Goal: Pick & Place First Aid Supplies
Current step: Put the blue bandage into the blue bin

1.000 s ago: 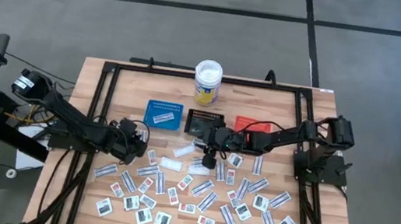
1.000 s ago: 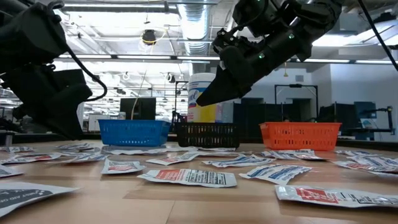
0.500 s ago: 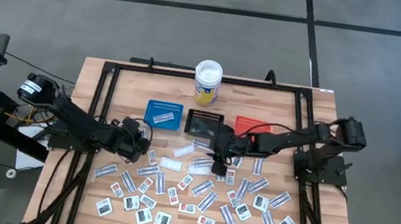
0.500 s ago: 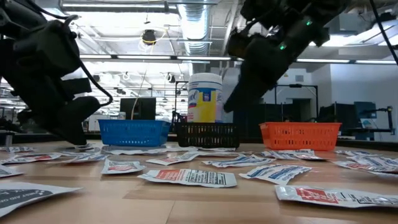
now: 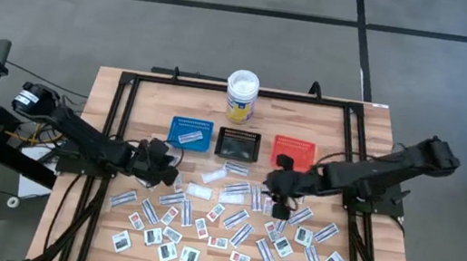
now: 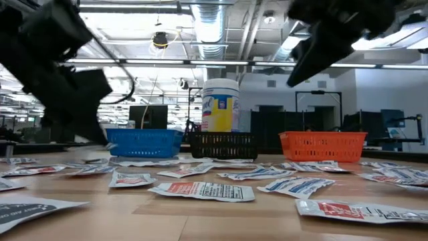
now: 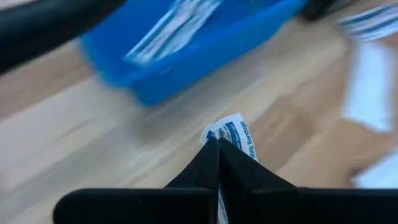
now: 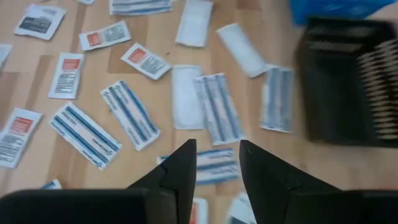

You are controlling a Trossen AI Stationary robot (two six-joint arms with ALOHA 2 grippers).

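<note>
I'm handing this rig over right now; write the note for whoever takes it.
Left gripper: shut on a bandage packet, near the blue tray.
Right gripper: open, empty, over the packets in front of the black tray.
Done: one packet lies in the blue tray; the orange tray looks empty.
Left: dozens of packets lie spread across the table.

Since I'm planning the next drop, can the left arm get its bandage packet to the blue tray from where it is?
Probably yes. The left gripper, fingers shut on a bandage packet, sits just beside the blue tray. Only bare table lies between them, and the right gripper works far off among the loose packets.
</note>
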